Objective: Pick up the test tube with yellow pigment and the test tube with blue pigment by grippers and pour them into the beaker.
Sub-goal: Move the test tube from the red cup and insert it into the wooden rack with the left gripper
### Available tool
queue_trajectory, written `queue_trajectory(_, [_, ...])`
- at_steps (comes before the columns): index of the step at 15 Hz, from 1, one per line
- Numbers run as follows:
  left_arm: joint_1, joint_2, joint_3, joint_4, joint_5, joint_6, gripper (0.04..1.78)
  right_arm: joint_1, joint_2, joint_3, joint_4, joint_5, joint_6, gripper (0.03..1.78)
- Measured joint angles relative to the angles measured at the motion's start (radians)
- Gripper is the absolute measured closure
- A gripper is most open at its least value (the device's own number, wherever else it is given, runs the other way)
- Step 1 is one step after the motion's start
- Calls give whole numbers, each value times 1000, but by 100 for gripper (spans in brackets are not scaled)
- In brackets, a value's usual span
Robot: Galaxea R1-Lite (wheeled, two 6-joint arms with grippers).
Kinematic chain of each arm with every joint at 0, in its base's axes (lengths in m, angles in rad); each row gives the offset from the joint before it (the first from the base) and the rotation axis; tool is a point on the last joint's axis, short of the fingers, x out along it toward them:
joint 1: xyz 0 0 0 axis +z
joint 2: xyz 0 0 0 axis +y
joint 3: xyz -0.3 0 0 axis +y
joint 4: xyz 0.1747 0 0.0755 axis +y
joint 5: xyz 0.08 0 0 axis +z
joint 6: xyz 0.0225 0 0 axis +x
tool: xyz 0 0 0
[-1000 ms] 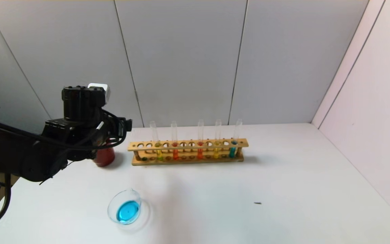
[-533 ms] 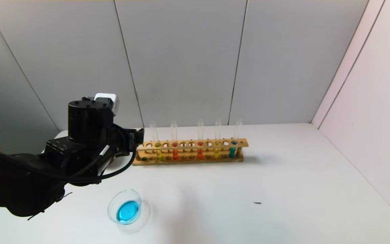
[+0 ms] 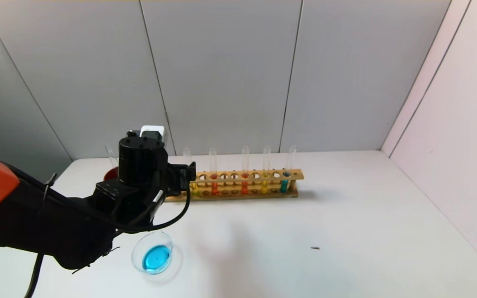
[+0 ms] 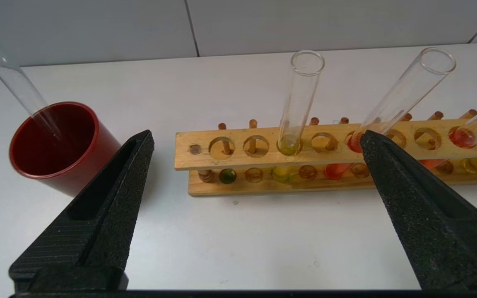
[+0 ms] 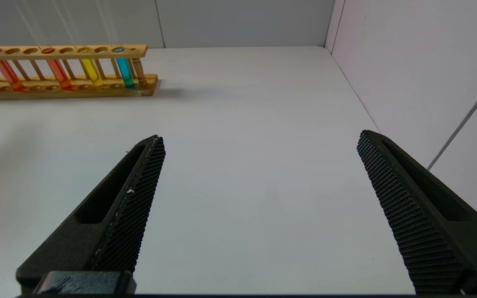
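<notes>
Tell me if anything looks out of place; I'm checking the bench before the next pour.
One empty test tube leans in the red cup beside the rack instead of standing in it. The beaker already holds blue liquid. A small dark speck lies on the table. Nothing looks spilled.

Wooden rack on white table, dark red cup, empty tube inside

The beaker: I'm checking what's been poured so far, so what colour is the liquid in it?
Turquoise blue, pooled in the beaker; it shows best in the head view.
</notes>
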Motion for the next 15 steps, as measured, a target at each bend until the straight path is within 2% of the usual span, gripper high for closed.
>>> queue_trajectory(3, [5,78,-47,-45,0,3,7,0,0,0,0,0,0,11])
queue_trajectory(15, [49,273,-262,-43,-1,21,7,0,0,0,0,0,0,11])
